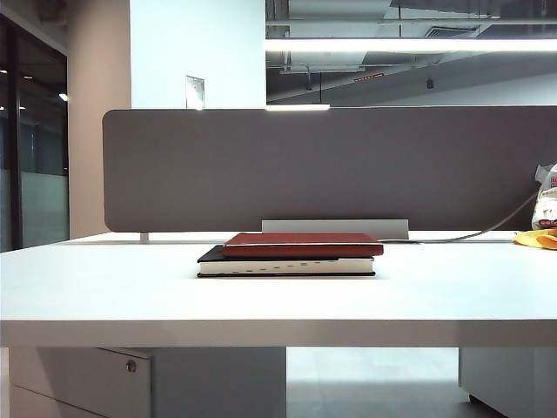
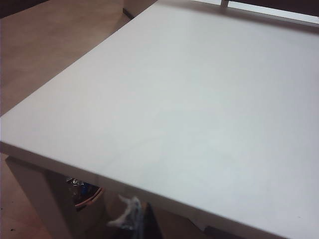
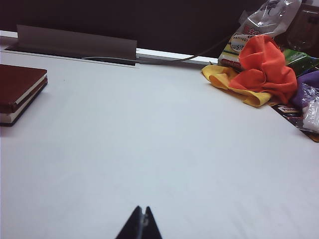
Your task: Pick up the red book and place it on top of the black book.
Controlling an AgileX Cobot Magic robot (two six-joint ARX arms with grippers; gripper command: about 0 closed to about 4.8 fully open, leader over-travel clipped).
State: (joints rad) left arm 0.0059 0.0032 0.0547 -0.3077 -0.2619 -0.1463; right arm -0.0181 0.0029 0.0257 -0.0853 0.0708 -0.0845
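The red book (image 1: 300, 244) lies flat on top of the black book (image 1: 287, 266) at the middle of the white table (image 1: 104, 287), slightly offset to the right. The right wrist view shows the same stack at its edge, the red book (image 3: 17, 82) over the black book (image 3: 10, 118). My right gripper (image 3: 143, 210) is shut and holds nothing; it hovers well above bare table, well away from the books. My left gripper (image 2: 148, 219) shows only as a blurred dark wedge with its tips together, just off the table's near edge. Neither arm appears in the exterior view.
A grey partition (image 1: 331, 165) runs along the table's back, with a grey cable flap (image 3: 75, 42) and a cable in front of it. At the back right lie an orange cloth (image 3: 264, 67), a yellow cloth (image 3: 224, 77) and plastic packets (image 3: 269, 15).
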